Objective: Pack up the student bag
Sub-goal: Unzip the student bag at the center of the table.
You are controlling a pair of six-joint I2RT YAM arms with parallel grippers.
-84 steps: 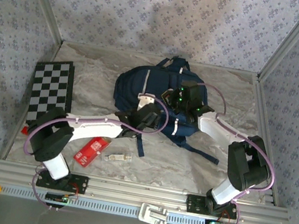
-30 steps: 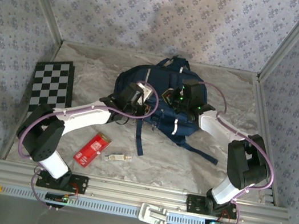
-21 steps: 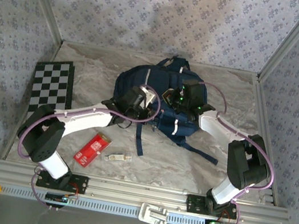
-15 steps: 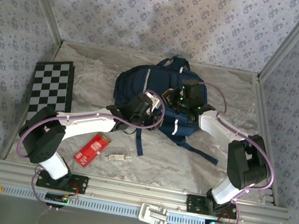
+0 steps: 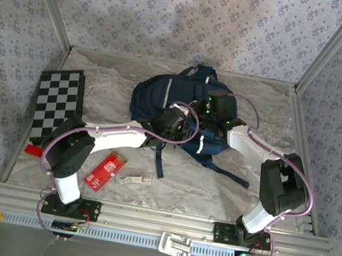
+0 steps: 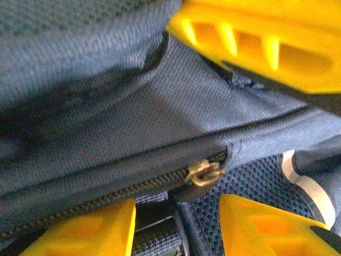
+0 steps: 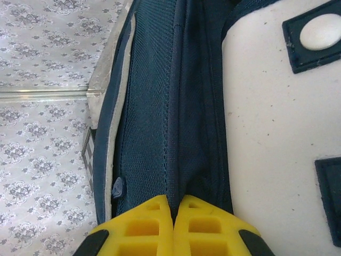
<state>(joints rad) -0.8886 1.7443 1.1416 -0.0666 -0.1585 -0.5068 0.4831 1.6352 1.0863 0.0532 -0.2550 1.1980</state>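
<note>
**student bag (image 5: 157,96): one pinch, one loose**

Bag lies on table (image 5: 213,192), w/ checkerboard (image 5: 59,105) well left of it. L gripper (image 6: 176,210) at bag's zipper pull (image 6: 205,173), jaws apart, holding nothing. R gripper (image 7: 173,208) pinched tight on bag's fabric fold.

The left arm (image 5: 116,136) and right arm (image 5: 246,143) share white links, black joints, looping purple cables (image 5: 307,185); fingers (image 6: 256,42) are yellow, slotted.

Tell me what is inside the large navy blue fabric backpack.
Nothing of the inside shows. The navy blue fabric backpack has its cloth covering any contents. Beside the brass zipper pull the teeth look shut, so whatever it holds is hidden.
</note>
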